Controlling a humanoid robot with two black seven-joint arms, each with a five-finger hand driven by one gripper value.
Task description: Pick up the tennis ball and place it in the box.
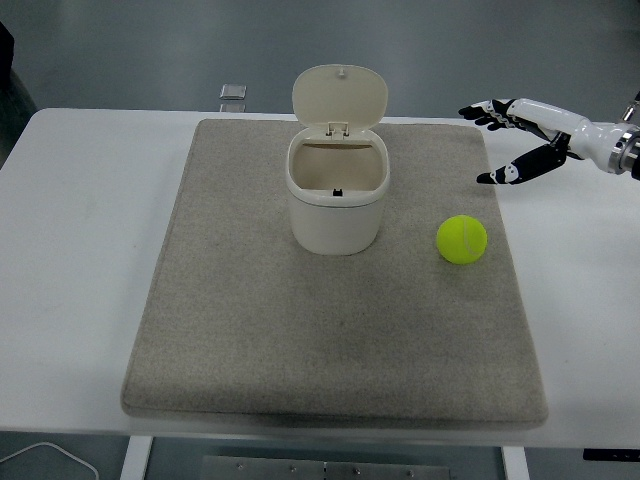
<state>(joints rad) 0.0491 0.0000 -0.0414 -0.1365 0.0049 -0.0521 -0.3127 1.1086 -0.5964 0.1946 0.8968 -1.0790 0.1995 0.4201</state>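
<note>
A yellow-green tennis ball [461,240] lies on the grey mat [250,330], right of centre. A cream bin-like box [336,195] stands upright at the mat's middle back with its hinged lid [339,97] flipped open. My right hand [497,140] comes in from the right edge, fingers spread and empty. It hovers above the mat's far right corner, up and to the right of the ball, apart from it. The left arm is out of view.
The mat lies on a white table [80,250]. A small grey object [232,92] sits at the table's far edge, behind the mat. A white cable [45,455] shows at the bottom left, below the table's near edge.
</note>
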